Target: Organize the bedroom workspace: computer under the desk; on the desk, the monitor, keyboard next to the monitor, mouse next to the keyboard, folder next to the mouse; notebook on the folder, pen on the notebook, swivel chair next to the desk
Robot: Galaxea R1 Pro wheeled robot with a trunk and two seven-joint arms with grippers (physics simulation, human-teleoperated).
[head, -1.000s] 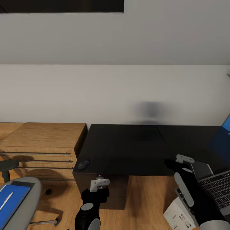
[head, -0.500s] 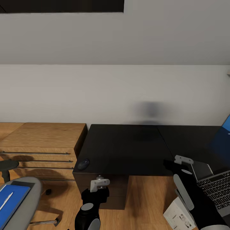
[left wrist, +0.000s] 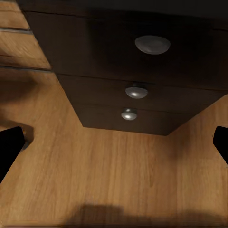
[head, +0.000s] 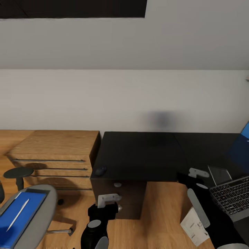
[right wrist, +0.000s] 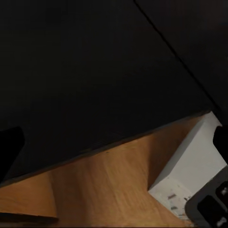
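The black-topped desk (head: 145,155) stands against the pale wall, with the small dark mouse (head: 101,170) at its near left corner. A keyboard (head: 231,196) with dark keys lies at the far right, beside my right arm. On the grey swivel chair (head: 43,209) at lower left lies the blue folder (head: 17,218) with the white pen (head: 16,216) on it. The white computer (head: 194,226) stands on the floor below the desk's front edge, and its corner (right wrist: 190,171) shows in the right wrist view. My left gripper (head: 110,197) is open in front of the desk drawers (left wrist: 137,91). My right gripper (head: 193,174) is open over the desk's front edge (right wrist: 109,149).
A low oak drawer unit (head: 55,152) adjoins the desk's left end. The swivel chair's dark armrest is before it. A blue panel (head: 243,145) shows at the right edge. Wood plank floor (left wrist: 114,180) lies between me and the drawers.
The whole view has shifted: desk, oak unit and chair now sit further right in the picture, with more of the chair and drawers visible. Both arms keep their pose.
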